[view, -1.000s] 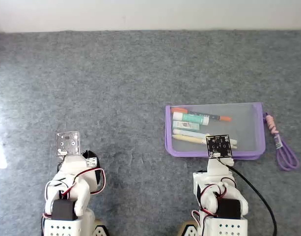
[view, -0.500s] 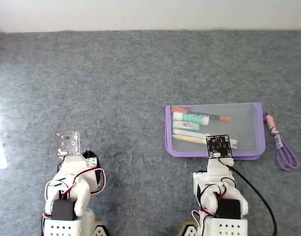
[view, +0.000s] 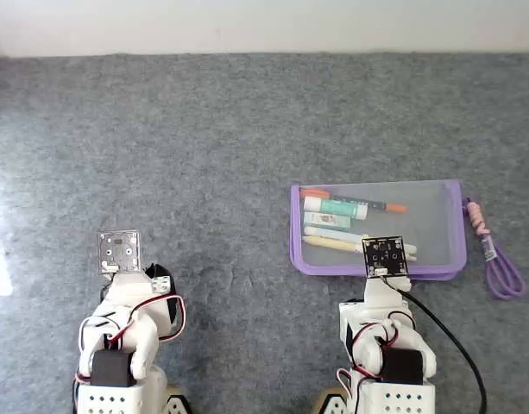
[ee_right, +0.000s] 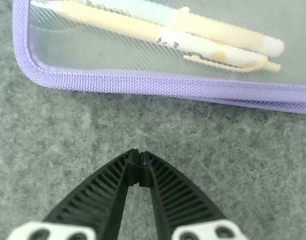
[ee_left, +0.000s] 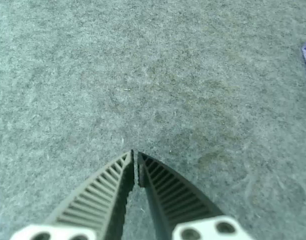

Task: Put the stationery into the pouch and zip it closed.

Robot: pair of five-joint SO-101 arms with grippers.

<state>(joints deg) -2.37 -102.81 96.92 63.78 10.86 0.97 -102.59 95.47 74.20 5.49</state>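
**Pouch packed, both arms tucked in near**

The pouch (view: pixel 433 226) lies flat on the grey bench (view: pixel 204 129), right of centre. Its clear face shows the stationery inside: an orange-tipped pen (view: pixel 378 205) along the far side and a yellow pen (ee_right: pixel 143 35) nearest the purple edging. The purple cord (view: pixel 499 263) trails off the right end, with the zip pull seemingly up at the far right corner. That suggests the zip is run home, though the teeth are too fine to confirm.

The right arm (view: pixel 381 323) sits just near of the pouch's near edge, its jaws pressed together on nothing and pointing at the edging without touching it. The left arm (view: pixel 126 315) is well apart to the left, its jaws likewise closed and empty over bare felt.

This looks like the finishing check. Done well, the right jaws avoid nudging that near edge. If the zip is short, one arm should pin the pouch while the other draws the pull straight along the zip line.
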